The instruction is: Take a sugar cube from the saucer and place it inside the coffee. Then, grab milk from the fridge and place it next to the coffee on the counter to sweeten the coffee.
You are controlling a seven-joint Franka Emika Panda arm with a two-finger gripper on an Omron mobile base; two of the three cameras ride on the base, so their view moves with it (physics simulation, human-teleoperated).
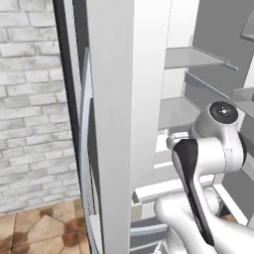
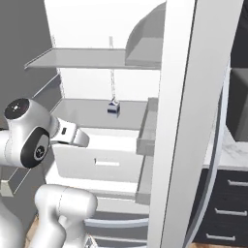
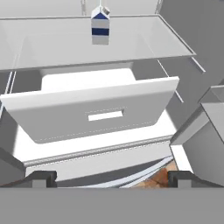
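My gripper (image 3: 112, 177) has its jaws fully apart, nothing between them; one dark fingertip (image 3: 41, 178) sits at each side of the hand view's bottom. I'm pointed into the open fridge (image 2: 87, 24), hand low at the front, well short of the milk carton (image 3: 100, 25).

Carton: small, white, gable top, dark blue band round the middle and blue on the peak. Upright on a flat grey shelf (image 3: 52, 48), towards the back, alone there. Right base view puts it (image 2: 114, 107) mid-shelf, under another flat shelf above.

Below that shelf: a white drawer (image 3: 94, 111), pulled out partway, slot handle in its front face. Can't see inside it from here.

Fridge interior is white-grey. The door (image 1: 111, 124) stands open, its light-grey edge a tall vertical slab with a dark border; door bins (image 2: 147, 131) hang on its inner side, contents hidden.

Right base view, far right: strip of white marble counter (image 2: 232, 150) over black cabinets (image 2: 227, 203) with silver handles. Left base view: brick wall (image 1: 30, 99), tiled floor (image 1: 34, 230).
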